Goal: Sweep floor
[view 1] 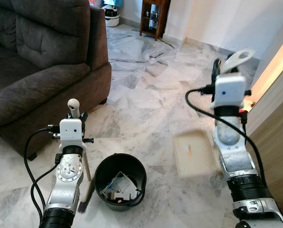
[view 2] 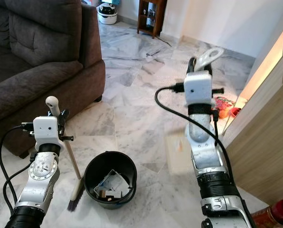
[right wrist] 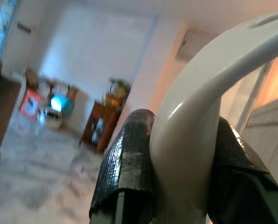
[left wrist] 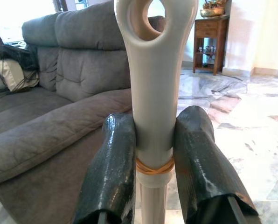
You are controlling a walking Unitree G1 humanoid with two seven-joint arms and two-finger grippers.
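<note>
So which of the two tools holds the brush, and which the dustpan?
The left tool grips the brush by its pale handle, bristles on the floor beside the black bucket. The right tool grips the dustpan, raised and blurred.

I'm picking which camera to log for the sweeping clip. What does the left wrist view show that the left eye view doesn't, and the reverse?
Left wrist view alone: the rubber band round the broom handle, and both fingers of the left pincer pressed against the handle. Left eye view alone: the black bucket with rubbish inside, the broom's bristles beside it, the dustpan and the right pincer. Shared: the sofa, the marble floor and the wooden shelf.
</note>
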